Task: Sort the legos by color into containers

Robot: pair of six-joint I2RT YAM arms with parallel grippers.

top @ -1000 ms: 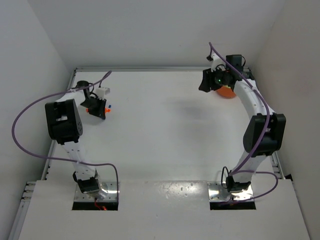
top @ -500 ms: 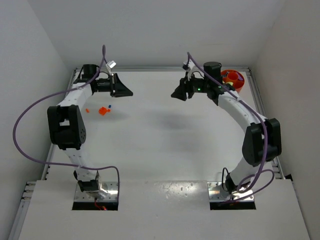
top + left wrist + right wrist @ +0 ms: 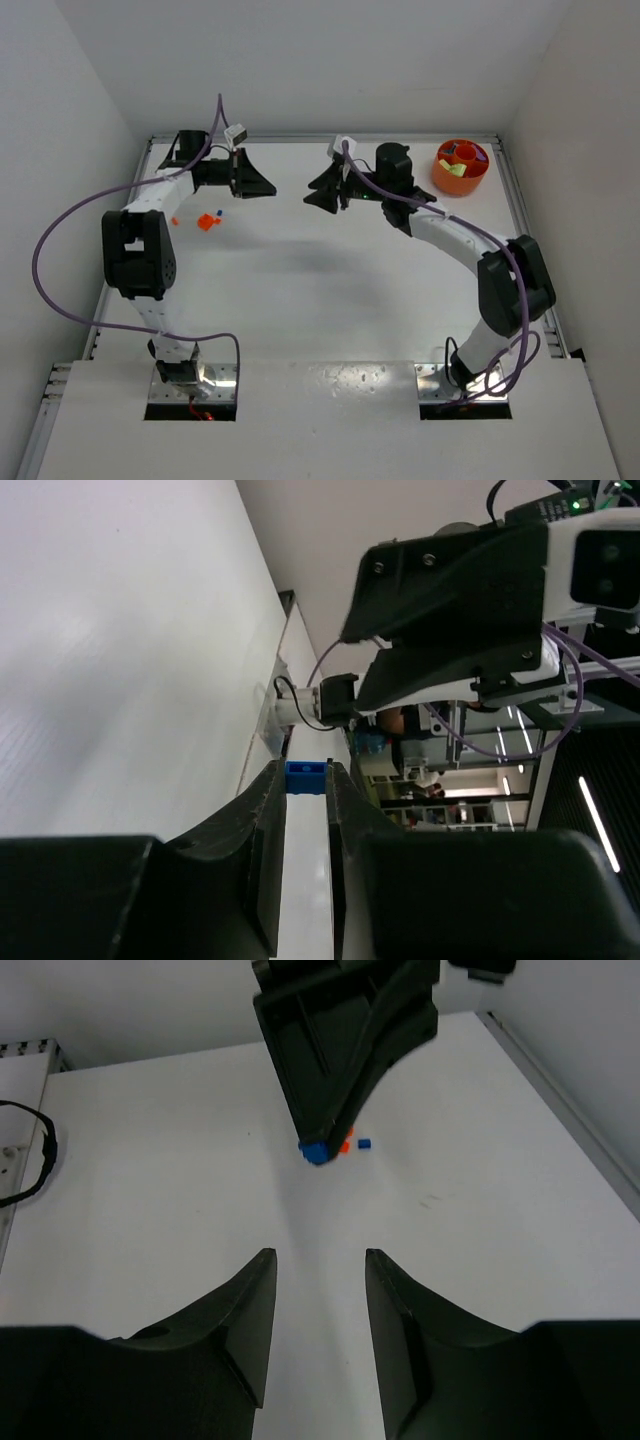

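Note:
My left gripper [image 3: 268,188] is shut on a small blue lego [image 3: 305,778], pinched at the very fingertips and held above the table at the back. In the right wrist view that same blue lego [image 3: 315,1152] shows at the tip of the left gripper [image 3: 318,1145]. My right gripper [image 3: 311,198] faces it from the right, a short gap away, open with nothing between its fingers [image 3: 262,1300]. On the table at the back left lie an orange-red lego [image 3: 207,222], a smaller orange piece [image 3: 174,221] and a tiny blue lego [image 3: 221,212]. The orange container [image 3: 461,186] stands at the back right with coloured legos inside.
White walls close in the table on the left, back and right. A metal rail [image 3: 520,220] runs along the right edge. Purple cables [image 3: 60,225] loop off both arms. The arm bases [image 3: 180,375] sit at the near edge.
The left arm rose from the loose legos and swung right with the blue lego. The right arm left the container and swung left toward it, its jaws narrowing a little.

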